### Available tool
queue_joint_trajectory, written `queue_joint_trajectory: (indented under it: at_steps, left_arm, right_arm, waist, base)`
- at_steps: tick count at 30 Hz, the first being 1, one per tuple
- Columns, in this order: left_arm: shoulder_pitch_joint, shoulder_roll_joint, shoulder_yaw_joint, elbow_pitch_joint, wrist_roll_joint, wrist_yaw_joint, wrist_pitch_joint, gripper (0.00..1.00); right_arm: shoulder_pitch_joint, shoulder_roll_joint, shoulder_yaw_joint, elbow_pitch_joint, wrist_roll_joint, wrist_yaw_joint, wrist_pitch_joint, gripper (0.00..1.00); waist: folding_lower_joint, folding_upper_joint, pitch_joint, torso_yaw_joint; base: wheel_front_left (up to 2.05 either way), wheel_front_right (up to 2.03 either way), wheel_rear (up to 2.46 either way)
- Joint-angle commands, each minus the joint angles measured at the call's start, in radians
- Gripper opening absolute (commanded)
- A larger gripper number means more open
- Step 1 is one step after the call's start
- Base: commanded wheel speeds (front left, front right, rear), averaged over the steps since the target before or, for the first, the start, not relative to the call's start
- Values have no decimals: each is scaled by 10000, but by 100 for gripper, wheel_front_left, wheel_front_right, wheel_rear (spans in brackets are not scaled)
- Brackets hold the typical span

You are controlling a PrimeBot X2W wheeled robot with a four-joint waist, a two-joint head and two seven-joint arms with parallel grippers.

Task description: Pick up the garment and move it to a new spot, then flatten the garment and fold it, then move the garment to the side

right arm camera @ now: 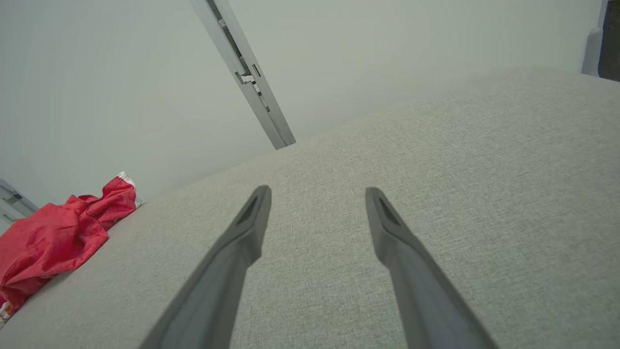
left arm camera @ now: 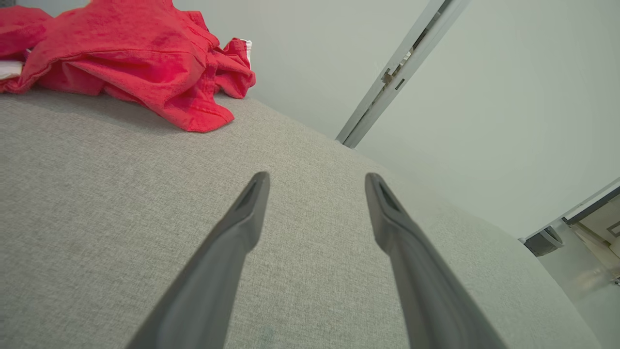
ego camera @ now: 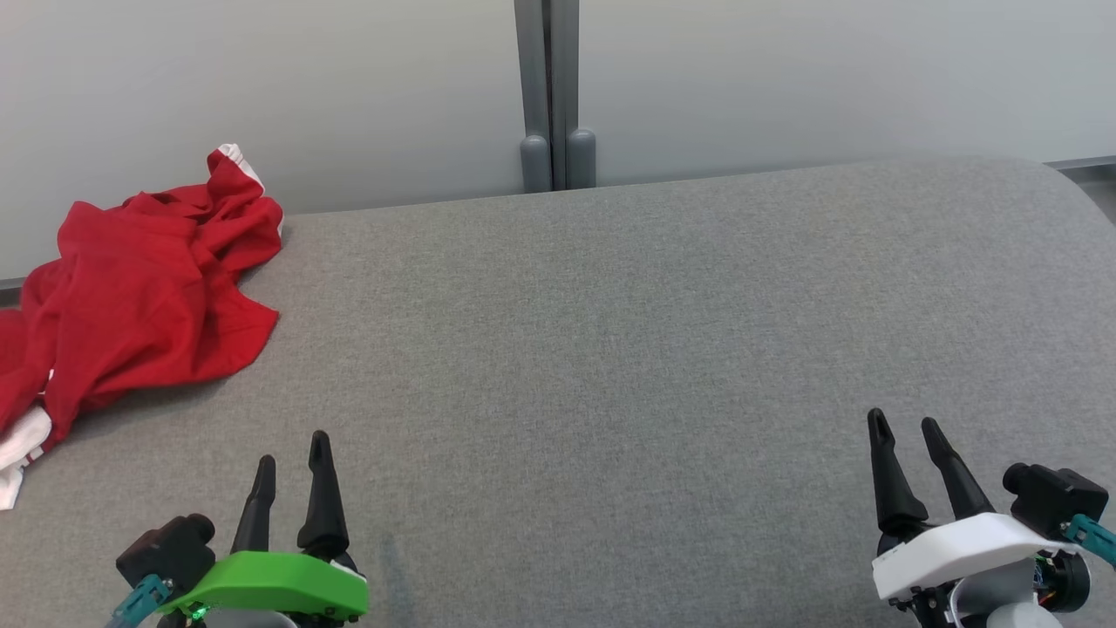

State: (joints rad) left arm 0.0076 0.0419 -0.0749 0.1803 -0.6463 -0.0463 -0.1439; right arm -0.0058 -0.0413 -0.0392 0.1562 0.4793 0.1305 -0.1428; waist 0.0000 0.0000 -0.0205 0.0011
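Garment [ego camera: 139, 288], red with white trim, lies crumpled at the far left corner of the grey fabric surface [ego camera: 610, 349]. Left gripper [ego camera: 293, 449] hovers over the surface's near left part, fingers spread wide and empty, well apart from the cloth. Right gripper [ego camera: 903, 419] hovers over the surface's near right part, likewise wide and empty.

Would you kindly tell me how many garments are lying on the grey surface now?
1: a crumpled red garment with white trim at the left edge of the grey surface, ahead of the left pincer; its folds could hide another.
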Motion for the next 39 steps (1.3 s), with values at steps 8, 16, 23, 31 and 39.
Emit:
queue_joint_trajectory:
  at_steps: [8,16,23,31,39]
  left_arm:
    - [54,84,-125,185,1024,66,-328,100]
    - [103,93,-214,305,1622,95,-521,100]
    - [139,99,-263,381,2099,110,-658,100]
    - [173,105,-322,521,2614,95,-830,100]
    - [220,111,-389,593,3061,118,-979,100]
  right_arm:
    - [107,-78,128,-113,-1313,2,-340,100]
    - [148,-83,181,-117,-2121,3,-534,100]
    - [185,-88,186,-106,-2750,3,-673,100]
    - [216,-96,239,-115,-3488,3,-835,100]
    - [250,-105,313,-144,-4128,3,-992,100]
  waist:
    - [0,0,-20,13]
    - [0,0,-25,18]
    - [0,0,-25,29]
    - [0,0,-34,34]
    - [0,0,-37,26]
  base:
    - [0,0,0]
    - [0,0,0]
    - [0,0,0]
    - [0,0,0]
    - [0,0,0]
